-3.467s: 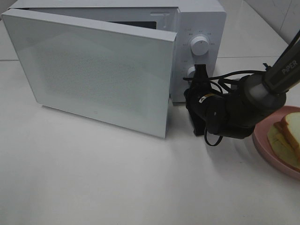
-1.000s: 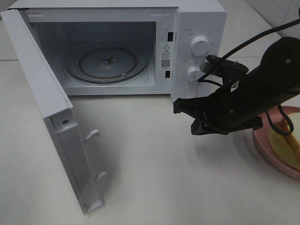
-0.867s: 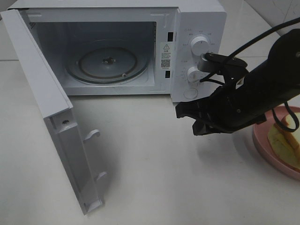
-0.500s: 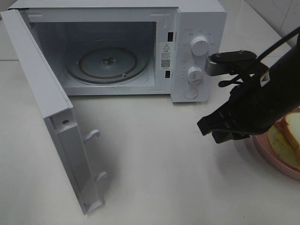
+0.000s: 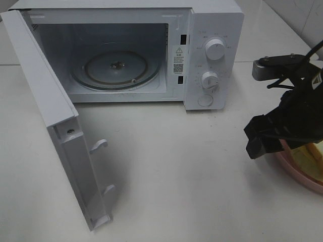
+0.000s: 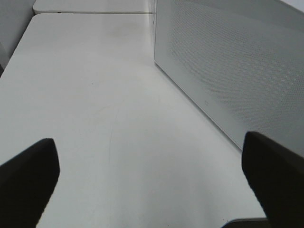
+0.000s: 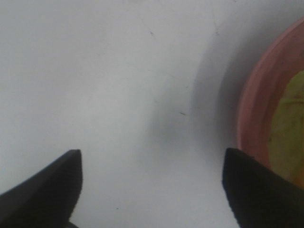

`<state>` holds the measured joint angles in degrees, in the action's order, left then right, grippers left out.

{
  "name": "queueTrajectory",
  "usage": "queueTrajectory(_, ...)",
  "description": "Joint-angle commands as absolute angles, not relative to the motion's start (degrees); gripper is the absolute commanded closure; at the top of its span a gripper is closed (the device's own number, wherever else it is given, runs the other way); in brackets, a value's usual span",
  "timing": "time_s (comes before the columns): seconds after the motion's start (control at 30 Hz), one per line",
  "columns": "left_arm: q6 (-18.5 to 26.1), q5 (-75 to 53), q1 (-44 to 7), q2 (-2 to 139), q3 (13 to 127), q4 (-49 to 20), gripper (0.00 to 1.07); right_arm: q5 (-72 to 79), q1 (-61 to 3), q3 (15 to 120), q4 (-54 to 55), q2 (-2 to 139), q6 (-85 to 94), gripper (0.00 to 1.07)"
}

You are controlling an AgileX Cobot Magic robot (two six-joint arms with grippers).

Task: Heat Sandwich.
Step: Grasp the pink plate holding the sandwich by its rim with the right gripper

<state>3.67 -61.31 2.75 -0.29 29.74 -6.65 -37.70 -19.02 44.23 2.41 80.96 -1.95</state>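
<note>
The sandwich [image 5: 314, 160] lies on a round pink plate [image 5: 295, 174] at the right edge of the table, mostly hidden behind my right arm. In the right wrist view the plate's rim [image 7: 251, 102] and the yellow-green filling [image 7: 287, 128] show beside one finger. My right gripper [image 5: 262, 138] [image 7: 152, 183] hangs open and empty just left of the plate, above bare tabletop. The white microwave [image 5: 214, 20] stands at the back with its door [image 5: 55, 131] swung wide open and the glass turntable [image 5: 115, 68] bare. My left gripper [image 6: 152, 178] is open and empty, facing the door's outer face [image 6: 237, 71].
The microwave's two dials [image 5: 215, 49] and round button sit on its right-hand panel. The open door juts toward the table's front left. White tabletop [image 5: 171, 171] stretches between the door and the plate. A tiled wall rises at the back right.
My right gripper has swung right, away from the microwave's control panel to the plate's left rim, and its jaws have opened. Earlier still, the door was nearly closed; now it stands wide open.
</note>
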Motion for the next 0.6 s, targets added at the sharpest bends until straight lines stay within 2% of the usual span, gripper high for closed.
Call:
queueTrajectory(0.03,3.55,-61.42,2.52,-1.6,29.62,-6.7,0.07,-38.45,-18.62,44.29,-1.72,80.44,-3.67,0.11)
queueTrajectory(0.23,3.55,-61.42,2.52,-1.6,29.62,-6.7,0.07,-38.56,-18.62,44.35,-9.63,83.25,-10.6,0.12)
queueTrajectory(0.6,3.55,-61.42,2.52,-1.6,29.62,-6.7,0.07,-38.45,-17.3,48.13,-12.2,90.41,-12.72,0.15)
